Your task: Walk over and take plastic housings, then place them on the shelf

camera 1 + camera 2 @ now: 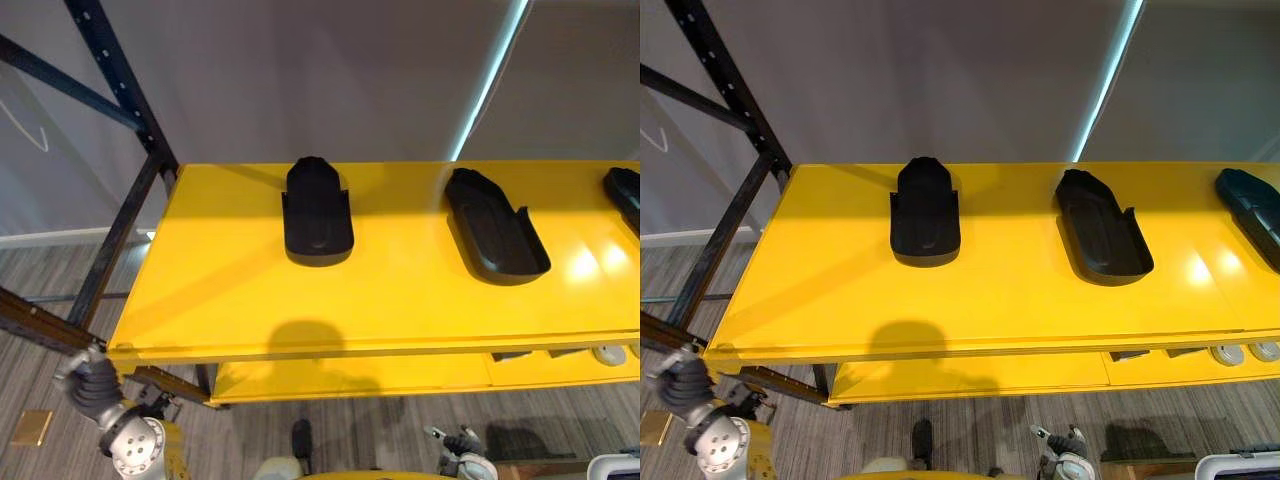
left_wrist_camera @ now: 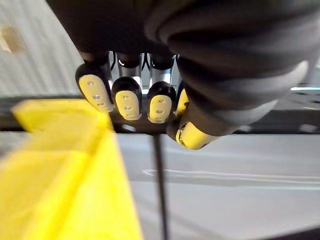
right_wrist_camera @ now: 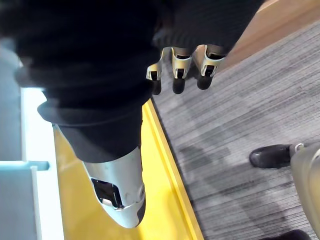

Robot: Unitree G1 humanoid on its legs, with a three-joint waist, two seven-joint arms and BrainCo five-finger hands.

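Observation:
Three black plastic housings lie on the yellow top shelf [image 1: 230,290]: one left of centre [image 1: 318,212], one to its right [image 1: 495,225], and a third cut off by the right edge [image 1: 625,192]. My left hand [image 1: 92,382] hangs low beside the shelf's front left corner, below the board. In its wrist view the fingers [image 2: 127,97] are relaxed and hold nothing. My right hand [image 1: 460,442] hangs low in front of the shelf, right of centre. Its fingers [image 3: 179,70] are loose and empty above the floor.
A dark blue rack upright [image 1: 120,75] and braces frame the shelf's left end. A lower yellow shelf [image 1: 340,378] holds small light parts at its right [image 1: 608,354]. A small wooden piece [image 1: 30,428] lies on the grey floor at the left.

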